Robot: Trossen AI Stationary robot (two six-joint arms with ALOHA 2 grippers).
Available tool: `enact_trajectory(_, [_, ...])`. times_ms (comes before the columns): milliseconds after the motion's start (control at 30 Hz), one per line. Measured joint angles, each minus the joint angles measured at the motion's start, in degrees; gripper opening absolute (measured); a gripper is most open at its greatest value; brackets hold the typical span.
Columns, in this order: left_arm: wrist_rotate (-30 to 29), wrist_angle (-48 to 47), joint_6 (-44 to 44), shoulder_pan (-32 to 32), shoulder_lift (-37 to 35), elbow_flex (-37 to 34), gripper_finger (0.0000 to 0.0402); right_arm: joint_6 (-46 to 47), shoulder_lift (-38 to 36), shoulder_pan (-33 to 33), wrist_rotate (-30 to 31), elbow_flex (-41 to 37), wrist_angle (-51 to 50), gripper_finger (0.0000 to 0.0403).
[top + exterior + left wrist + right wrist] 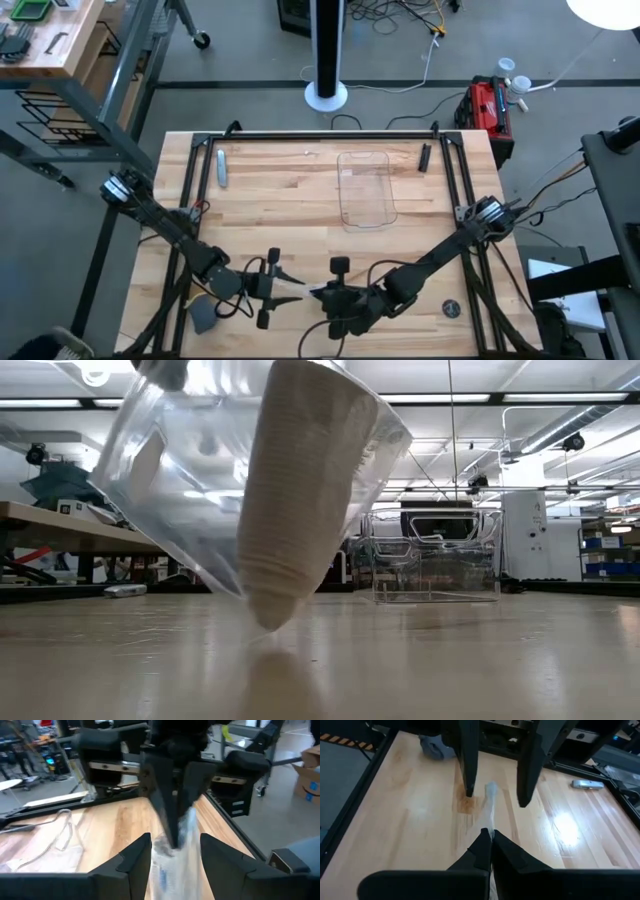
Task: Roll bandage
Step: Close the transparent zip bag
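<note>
The bandage (pixel 295 490) is a whitish roll inside a clear plastic wrapper (pixel 190 480). It is tilted near the table's front edge, with its lower end (pixel 270 615) at the tabletop. My right gripper (pixel 490 840) is shut on the wrapper (pixel 490 805). My left gripper (pixel 175 857) is open. Its fingers (pixel 468 770) stand on either side of the wrapper (pixel 172 850), facing the right gripper (pixel 320 293). In the high view the two grippers meet tip to tip, the left gripper (pixel 285 288) coming from the table's left. My right gripper pinches a thin edge of the clear wrapper (pixel 490 827) between its two fingertips. It comes about level from the table's right side. The wrapper runs on past the fingertips toward the left gripper, and the roll inside it is tilted.
A clear rectangular tray (pixel 367 188) stands at the far middle of the table. A small grey object (pixel 221 166) and a black one (pixel 424 156) lie near the far edge. A grey cloth (pixel 203 315) lies at the front left and a round disc (pixel 452 309) at the front right.
</note>
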Motion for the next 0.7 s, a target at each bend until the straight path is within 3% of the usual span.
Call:
enact_trajectory(500, [0.62, 1.78, 0.83, 0.66, 0.7, 0.15, 0.0096, -0.12, 0.0, 0.01, 0.01, 0.0, 1.02, 0.0])
enact_trajectory(700, [1.22, 1.92, 4.0, 0.63, 0.7, 0.15, 0.001, -0.05, 0.0, 0.0, 0.02, -0.02, 1.1, 0.0])
